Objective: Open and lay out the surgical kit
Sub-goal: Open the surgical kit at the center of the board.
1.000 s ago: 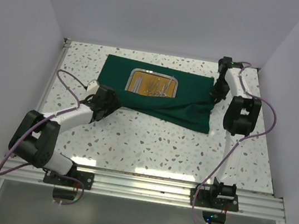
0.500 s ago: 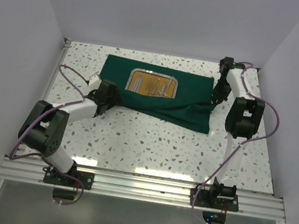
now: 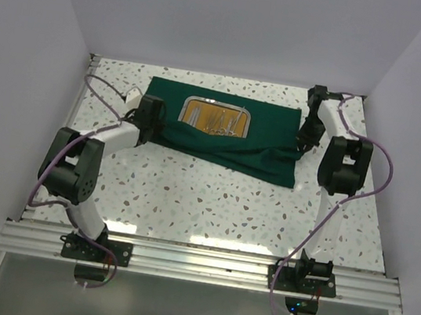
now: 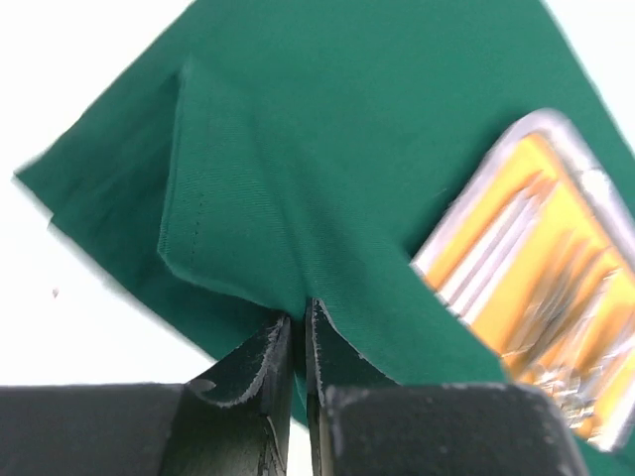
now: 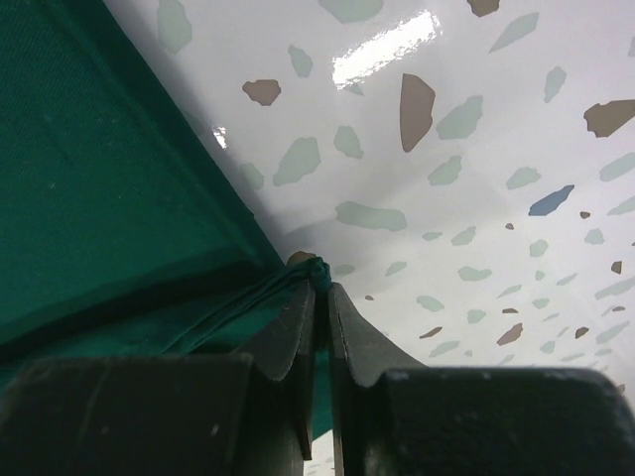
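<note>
On the speckled table (image 3: 189, 194) inside pale walls (image 3: 239, 19), left gripper (image 4: 301, 322) and right gripper (image 5: 320, 290) each pinch the green cloth (image 4: 298, 149).

**A Robot Test Room**

This looks like a robot lab, not a home or a shop. Two robot arms, the left arm (image 3: 110, 139) and the right arm (image 3: 329, 215), are bolted to a metal rail (image 3: 202, 263) at the near edge of a speckled white table (image 3: 212, 197). Purple cables (image 3: 388, 170) loop from the arms down to their bases. Plain pale walls (image 3: 239, 19) stand close on three sides, like a box. There are no pictures, chairs or windows to see, only the work spot and the machines.
</note>
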{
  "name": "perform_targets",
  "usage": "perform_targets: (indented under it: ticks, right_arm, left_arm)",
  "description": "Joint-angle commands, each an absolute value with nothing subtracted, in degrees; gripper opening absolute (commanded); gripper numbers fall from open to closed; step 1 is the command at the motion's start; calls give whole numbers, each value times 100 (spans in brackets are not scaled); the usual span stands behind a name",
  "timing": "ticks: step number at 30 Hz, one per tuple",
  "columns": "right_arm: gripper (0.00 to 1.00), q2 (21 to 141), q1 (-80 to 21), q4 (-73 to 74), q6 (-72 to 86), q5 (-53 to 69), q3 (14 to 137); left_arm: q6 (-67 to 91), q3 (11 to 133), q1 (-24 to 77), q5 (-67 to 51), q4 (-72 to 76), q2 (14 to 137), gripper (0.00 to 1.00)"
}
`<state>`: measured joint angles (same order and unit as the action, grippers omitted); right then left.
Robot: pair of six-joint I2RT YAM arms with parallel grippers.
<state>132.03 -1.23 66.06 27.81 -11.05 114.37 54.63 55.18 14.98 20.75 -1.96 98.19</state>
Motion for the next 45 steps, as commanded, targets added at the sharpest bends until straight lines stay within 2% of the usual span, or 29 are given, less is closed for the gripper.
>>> perform_targets:
  ticks: [1, 5, 8, 9, 10, 11, 12, 13, 15, 17, 21, 26, 30, 34, 38, 45]
  right_arm:
    - [0, 12691, -123, 6609, 2689, -1301, 11435]
    - [0, 12700, -123, 6583, 2759, -1213, 11539]
    - [0, 12814, -123, 6583, 2865, -985, 11697]
    - [0, 12841, -123, 6574, 2891, -932, 11733]
    - [0, 12902, -123, 6548, 2935, -819, 11733]
    - [0, 12928, -123, 6513, 2979, -756, 11733]
    - [0, 12964, -123, 6469, 3014, -704, 11716]
    - [0, 12990, -123, 6443, 3041, -642, 11698]
    - [0, 13069, -123, 6372, 3076, -431, 11672]
    - [0, 13122, -132, 6346, 3067, -343, 11672]
    - [0, 13139, -132, 6109, 3059, -97, 11540]
    - [0, 13236, -123, 5994, 3199, -26, 11602]
    - [0, 13446, -123, 5976, 3252, -87, 11856]
    - [0, 13622, -132, 6204, 3357, -132, 12111]
    - [0, 13763, -132, 6626, 3296, -316, 12794]
    - [0, 13746, -132, 6864, 3313, -439, 13140]
  left_arm:
    - [5089, 6518, 1362, 2083, -570, 9896, 11]
    - [4633, 7890, 1213, 1759, -1370, 10528, 14]
    - [4378, 9155, 1090, 1574, -1915, 11414, 25]
    - [4325, 9793, 1055, 1373, -2090, 11687, 45]
    - [4263, 10139, 994, 1249, -2161, 12307, 59]
    - [4158, 10534, 967, 1013, -2293, 12670, 80]
    - [4114, 11391, 949, 941, -2642, 13396, 88]
    - [4078, 11852, 914, 853, -2872, 13734, 91]
    - [4061, 13010, 879, 861, -3634, 14349, 93]
    - [4034, 13018, 870, 1115, -3779, 14178, 93]
    - [4008, 10572, 905, 1300, -2480, 12162, 93]
    - [4086, 9152, 932, 1730, -2181, 10734, 93]
    - [4087, 7887, 897, 1863, -1118, 9775, 93]
    - [4279, 7858, 748, 1442, -1503, 10125, 92]
    - [4788, 6665, 712, 793, -522, 10037, 90]
    - [5369, 5882, 589, -113, 904, 10362, 88]
